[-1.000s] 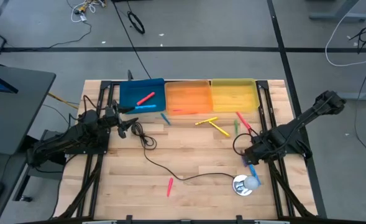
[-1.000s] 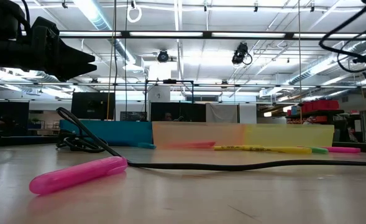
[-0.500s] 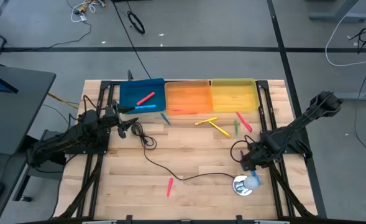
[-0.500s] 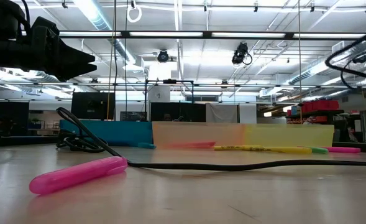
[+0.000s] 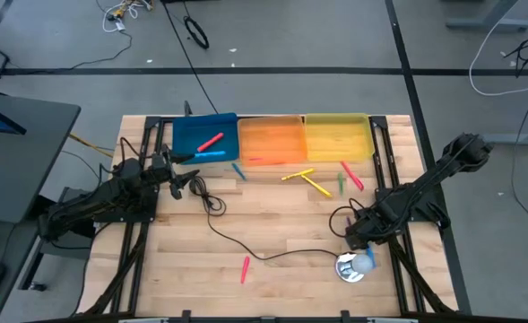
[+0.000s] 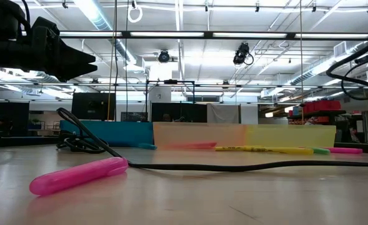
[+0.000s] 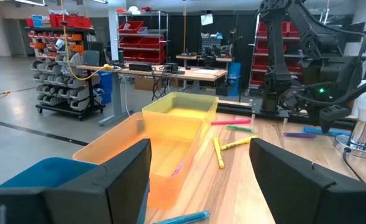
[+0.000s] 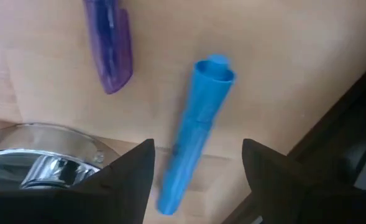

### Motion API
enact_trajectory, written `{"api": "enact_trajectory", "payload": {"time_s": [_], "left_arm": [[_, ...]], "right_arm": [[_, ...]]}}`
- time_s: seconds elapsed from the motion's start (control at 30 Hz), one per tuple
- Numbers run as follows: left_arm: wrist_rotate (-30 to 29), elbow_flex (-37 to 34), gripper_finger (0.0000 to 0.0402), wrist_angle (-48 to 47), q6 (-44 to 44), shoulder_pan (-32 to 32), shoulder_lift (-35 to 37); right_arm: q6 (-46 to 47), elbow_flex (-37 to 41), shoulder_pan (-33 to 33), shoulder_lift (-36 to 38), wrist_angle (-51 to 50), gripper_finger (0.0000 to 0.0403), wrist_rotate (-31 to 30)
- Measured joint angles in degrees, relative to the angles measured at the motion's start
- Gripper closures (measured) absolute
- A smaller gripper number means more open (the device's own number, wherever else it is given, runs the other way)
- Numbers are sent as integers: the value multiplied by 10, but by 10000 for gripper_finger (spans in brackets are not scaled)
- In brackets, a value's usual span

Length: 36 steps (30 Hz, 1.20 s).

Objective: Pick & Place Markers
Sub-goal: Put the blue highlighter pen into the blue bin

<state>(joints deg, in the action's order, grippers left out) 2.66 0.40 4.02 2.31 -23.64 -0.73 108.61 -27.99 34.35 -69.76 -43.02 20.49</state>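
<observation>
Spanning wooden table [image 5: 281, 224], black cable [image 5: 272, 256] seen; both grippers' jaws held apart, empty; shelving glimpsed in room behind.

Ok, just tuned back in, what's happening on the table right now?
The right claw hangs open just above a blue marker lying on the wood beside a purple marker and the round silver object; nothing is gripped yet. The left claw waits open by the blue tray, holding nothing. That tray already holds a red marker. More markers lie loose in front of the trays.
</observation>
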Motion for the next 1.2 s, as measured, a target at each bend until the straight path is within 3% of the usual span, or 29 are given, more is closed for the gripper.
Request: {"api": "enact_trajectory", "payload": {"time_s": [0.7, 0.83, 1.13, 1.2], "left_arm": [[0, 0, 122, 0, 0, 0, 0], [0, 0, 122, 0, 0, 0, 0], [0, 0, 122, 0, 0, 0, 0], [0, 0, 122, 0, 0, 0, 0]], "right_arm": [[40, 19, 0, -27, 68, 168, 4], [45, 19, -1, -27, 70, 206, 5], [45, 19, 0, -28, 67, 350, 12], [45, 19, 0, -28, 66, 363, 13]]}}
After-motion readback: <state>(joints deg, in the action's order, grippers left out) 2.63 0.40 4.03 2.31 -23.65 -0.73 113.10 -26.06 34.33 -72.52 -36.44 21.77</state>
